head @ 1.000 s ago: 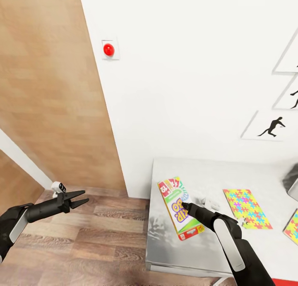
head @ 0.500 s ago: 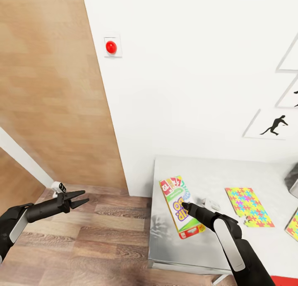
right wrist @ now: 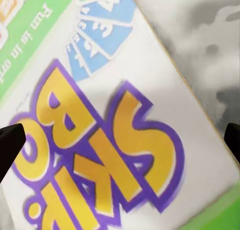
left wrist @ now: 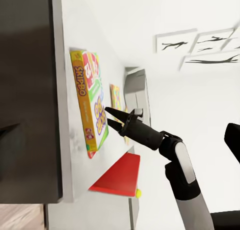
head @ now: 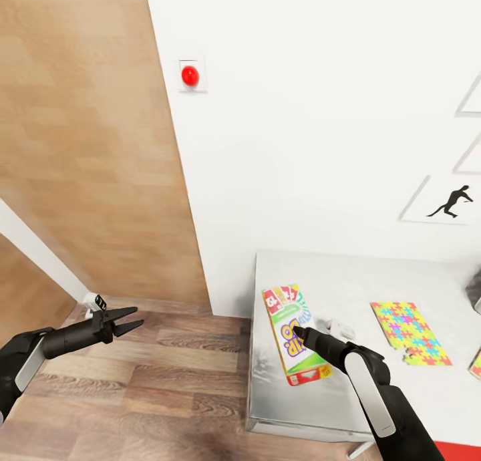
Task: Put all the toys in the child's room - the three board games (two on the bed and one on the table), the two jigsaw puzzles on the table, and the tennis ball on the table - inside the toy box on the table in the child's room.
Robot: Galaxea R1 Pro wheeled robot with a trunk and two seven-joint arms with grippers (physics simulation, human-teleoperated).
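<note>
The head camera has swung left, sliding everything rightward in view. The right gripper (head: 298,332), fingers spread wide and empty, hovers over the Skip-Bo board game (head: 294,334) on the table (head: 347,280); a jigsaw puzzle (head: 409,333) lies at three o'clock. The left gripper (head: 130,319) hangs open and empty over the floor (head: 153,394). Grasp seems next.

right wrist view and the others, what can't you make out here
- Toy box: cut off by the head view's right edge; contents unseen.
- Second jigsaw puzzle: same edge leaves a corner.
- Right claw: its tips overlap the board game; contact unclear.
- Board game's full title: cropped in the right wrist view.
</note>
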